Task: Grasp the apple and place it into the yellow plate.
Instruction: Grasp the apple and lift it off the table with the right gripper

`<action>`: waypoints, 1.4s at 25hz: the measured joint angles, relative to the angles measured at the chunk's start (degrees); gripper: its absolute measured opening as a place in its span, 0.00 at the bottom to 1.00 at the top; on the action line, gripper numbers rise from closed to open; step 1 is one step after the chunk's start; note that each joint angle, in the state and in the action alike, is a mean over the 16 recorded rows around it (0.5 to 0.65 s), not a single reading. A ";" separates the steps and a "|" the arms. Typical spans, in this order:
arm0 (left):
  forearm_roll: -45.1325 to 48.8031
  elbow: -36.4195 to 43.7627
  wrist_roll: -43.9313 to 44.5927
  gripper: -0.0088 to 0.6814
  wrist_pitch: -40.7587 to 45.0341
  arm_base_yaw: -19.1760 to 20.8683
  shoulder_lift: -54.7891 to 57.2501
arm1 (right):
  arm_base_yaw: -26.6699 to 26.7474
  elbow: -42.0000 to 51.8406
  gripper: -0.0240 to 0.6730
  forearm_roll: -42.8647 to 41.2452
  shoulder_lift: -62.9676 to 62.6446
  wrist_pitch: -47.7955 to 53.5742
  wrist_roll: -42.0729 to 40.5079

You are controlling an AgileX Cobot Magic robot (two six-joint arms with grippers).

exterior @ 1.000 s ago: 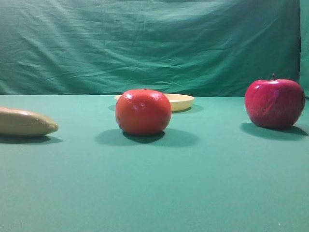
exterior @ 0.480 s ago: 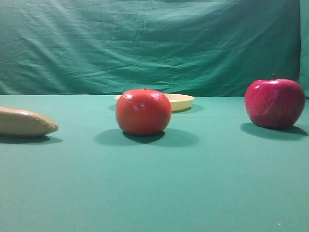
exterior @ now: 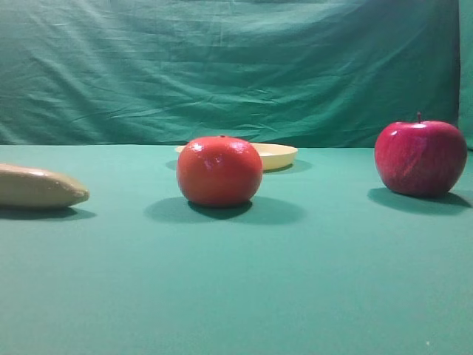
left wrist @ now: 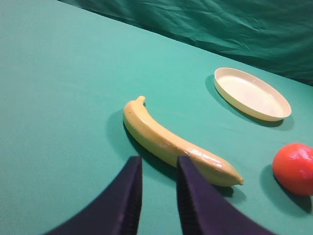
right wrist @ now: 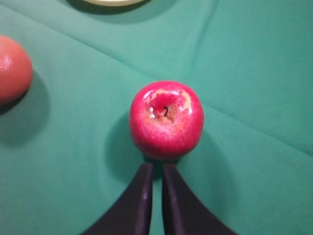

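surface: table draped in green cloth (exterior: 236,296), meeting a wrinkled green backdrop at the rear
apple (exterior: 420,158): upright on the cloth at right, stem up, well apart from the rest
orange-red round fruit (exterior: 219,171): mid-table, in front of the plate
yellow plate (left wrist: 252,93): flat on the cloth, toward the back
banana (left wrist: 176,143): lying on its side at left, apart from the fruit
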 joint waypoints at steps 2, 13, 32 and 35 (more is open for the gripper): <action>0.00 0.00 0.00 0.24 0.00 0.00 0.00 | 0.03 -2.37 0.45 0.01 3.40 0.78 0.14; 0.00 0.00 0.00 0.24 0.00 0.00 0.00 | 0.03 -7.66 0.95 0.07 15.07 -0.39 0.59; 0.00 0.00 0.00 0.24 0.00 0.00 0.00 | 0.15 -12.03 0.77 1.21 25.74 -3.46 0.70; 0.00 0.00 0.00 0.24 0.00 0.00 0.00 | 0.17 -16.01 0.74 1.90 26.08 -2.17 0.70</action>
